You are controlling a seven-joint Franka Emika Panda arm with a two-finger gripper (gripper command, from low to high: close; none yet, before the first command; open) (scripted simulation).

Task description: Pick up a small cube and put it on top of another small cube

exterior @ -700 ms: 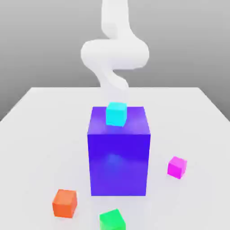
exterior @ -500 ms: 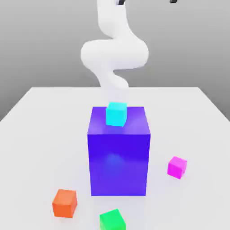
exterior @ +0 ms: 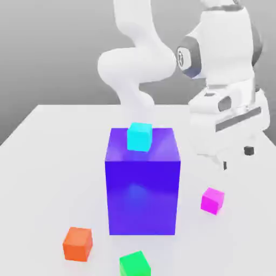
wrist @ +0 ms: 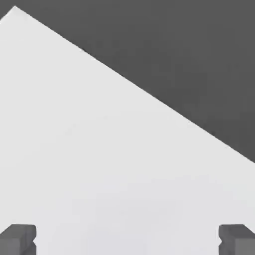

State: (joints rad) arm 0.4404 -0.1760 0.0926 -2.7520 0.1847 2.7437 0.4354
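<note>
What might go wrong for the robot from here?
The open gripper hangs above the pink cube, with nothing between its fingers; a slightly off descent could nudge the cube away. The big blue block stands close beside, so the bulky hand might bump it and shake the cyan cube on top.

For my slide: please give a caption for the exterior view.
Open gripper above magenta cube, beside blue block bearing a cyan cube.

The white arm (exterior: 137, 59) rises at the back, bends in a loop and reaches to the exterior view's right. Its hand points down, and the tool (exterior: 237, 158) hangs in the air with its two dark fingertips (wrist: 18, 238) wide apart, holding nothing.
</note>
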